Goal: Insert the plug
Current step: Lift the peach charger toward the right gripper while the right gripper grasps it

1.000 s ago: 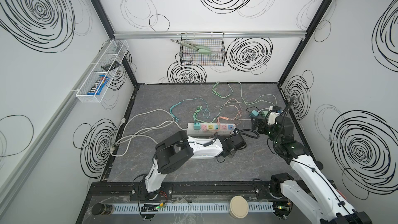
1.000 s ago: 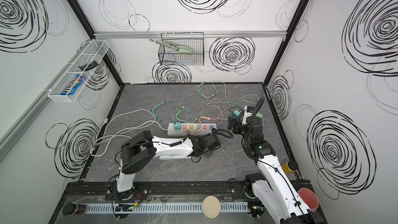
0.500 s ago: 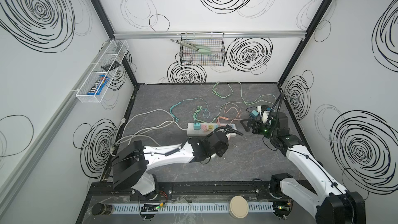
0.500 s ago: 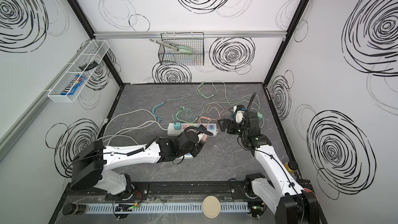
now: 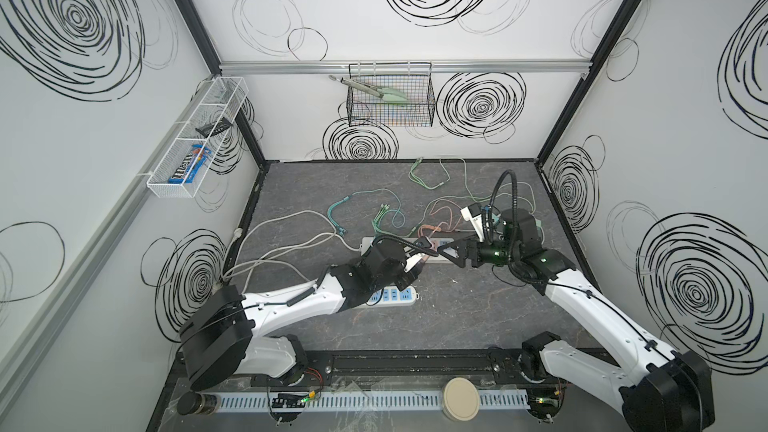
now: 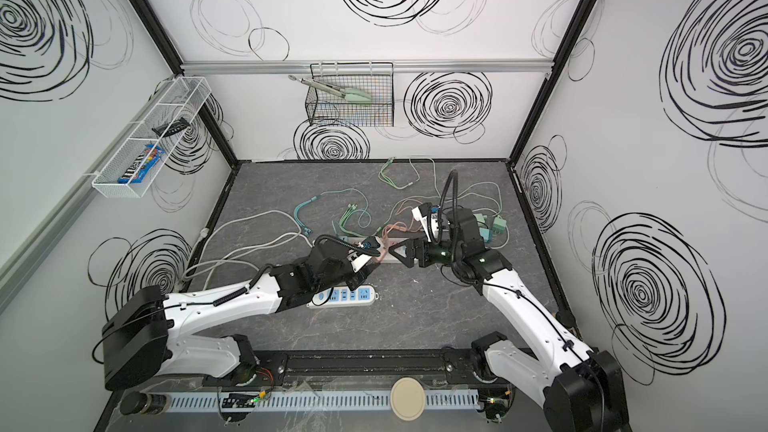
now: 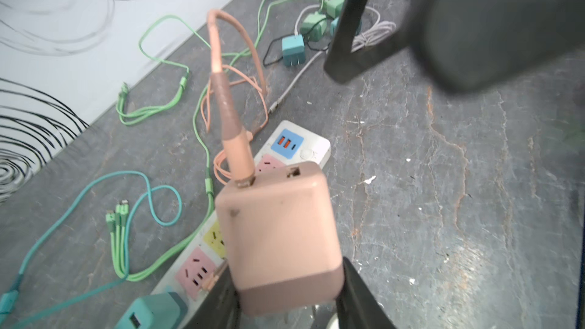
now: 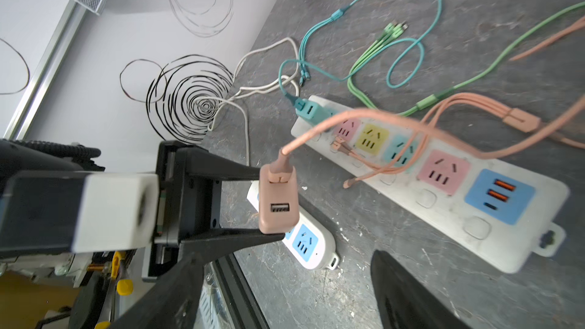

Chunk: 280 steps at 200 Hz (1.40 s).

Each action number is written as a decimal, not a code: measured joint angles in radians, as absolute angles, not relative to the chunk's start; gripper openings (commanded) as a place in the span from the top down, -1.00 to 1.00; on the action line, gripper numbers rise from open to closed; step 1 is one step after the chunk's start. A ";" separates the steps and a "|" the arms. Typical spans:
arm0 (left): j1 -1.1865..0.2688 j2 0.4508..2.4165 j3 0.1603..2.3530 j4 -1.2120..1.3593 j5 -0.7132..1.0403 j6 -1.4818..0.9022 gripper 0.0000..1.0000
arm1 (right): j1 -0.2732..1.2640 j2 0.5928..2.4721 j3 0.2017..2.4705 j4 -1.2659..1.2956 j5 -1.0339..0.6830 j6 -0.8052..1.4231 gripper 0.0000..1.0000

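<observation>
- Both arms have moved since a second ago. Your left arm was already reaching out over the table and still does. Your right gripper (image 5: 445,252) has moved in from the right side and now points at the plug.
- Your left gripper (image 5: 417,264) is pinching the pink plug (image 7: 278,235) by two of its sides.
- You have the plug up in the air, not on the table. It hangs close to the long power strip (image 8: 408,208), between that and the small power strip (image 5: 395,296).
- A pink cord (image 7: 226,112) comes out of the plug's end and loops away over the long strip.
- Your right jaws are spread wide with nothing between them. Their tips are near the plug, and I cannot tell if they touch it.
- I think you are at the hand-over step, since the plug is not in any hole yet.
- You cannot see the metal pins well. They seem to point back into your left gripper, so that arm likely cannot push the plug in.
- Next, slide your right jaws around the two free sides of the plug and stay off the cord.
- Squeeze first, and only then let your left jaws go.
- After that, turn the pins down over a free hole. The pink socket (image 8: 441,172) looks free, while a teal plug (image 8: 308,110) fills the far end.
- Watch the loose cord tips (image 8: 340,145) lying on the strip, as they could get in the way.
</observation>
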State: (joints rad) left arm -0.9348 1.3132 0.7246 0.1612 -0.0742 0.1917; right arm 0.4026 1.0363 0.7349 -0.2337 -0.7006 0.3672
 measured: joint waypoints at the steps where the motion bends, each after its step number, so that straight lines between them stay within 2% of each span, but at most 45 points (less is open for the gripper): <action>1: -0.935 1.311 0.723 0.165 -0.074 0.197 1.00 | 0.404 1.038 0.735 -0.234 -0.701 0.366 -0.69; 38: -0.945 1.228 0.583 0.314 -0.063 0.380 1.00 | 0.432 1.108 0.786 -0.297 -0.726 0.331 -0.58; 112: -0.960 1.227 0.579 0.340 -0.106 0.582 1.00 | 0.548 1.130 0.841 -0.348 -0.702 0.253 -0.46; 162: -0.969 1.227 0.580 0.340 -0.105 0.627 1.00 | 0.571 1.197 0.902 -0.374 -0.655 0.223 -0.08; 195: -0.969 1.227 0.581 0.340 -0.105 0.640 1.00 | 0.578 1.226 0.923 -0.407 -0.654 0.198 0.06; 216: -0.969 1.228 0.582 0.340 -0.101 0.644 1.00 | 0.580 1.244 0.932 -0.424 -0.658 0.183 0.44; 218: -0.969 1.228 0.583 0.339 -0.101 0.644 0.97 | 0.580 1.245 0.933 -0.426 -0.662 0.185 0.49; 222: -0.969 1.229 0.583 0.339 -0.102 0.644 0.70 | 0.580 1.247 0.936 -0.428 -0.663 0.176 0.57; 229: -0.969 1.231 0.583 0.339 -0.102 0.643 0.09 | 0.580 1.248 0.939 -0.430 -0.659 0.173 0.72; 232: -0.969 1.231 0.583 0.339 -0.104 0.641 -0.10 | 0.580 1.248 0.939 -0.431 -0.657 0.177 0.79; 245: -0.969 1.236 0.583 0.357 -0.118 0.623 -0.59 | 0.579 1.246 0.941 -0.430 -0.652 0.176 1.00; 263: -0.960 1.246 0.583 0.417 -0.155 0.552 -0.80 | 0.566 1.236 0.940 -0.429 -0.633 0.177 1.00; 280: -0.919 1.272 0.623 0.391 -0.172 0.450 -0.83 | 0.526 1.209 0.935 -0.422 -0.612 0.190 1.00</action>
State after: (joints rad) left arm -0.9192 1.2724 0.6231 0.3912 -0.1722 0.4496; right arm 0.5262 1.2087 0.9348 -0.4225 -0.6117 0.1898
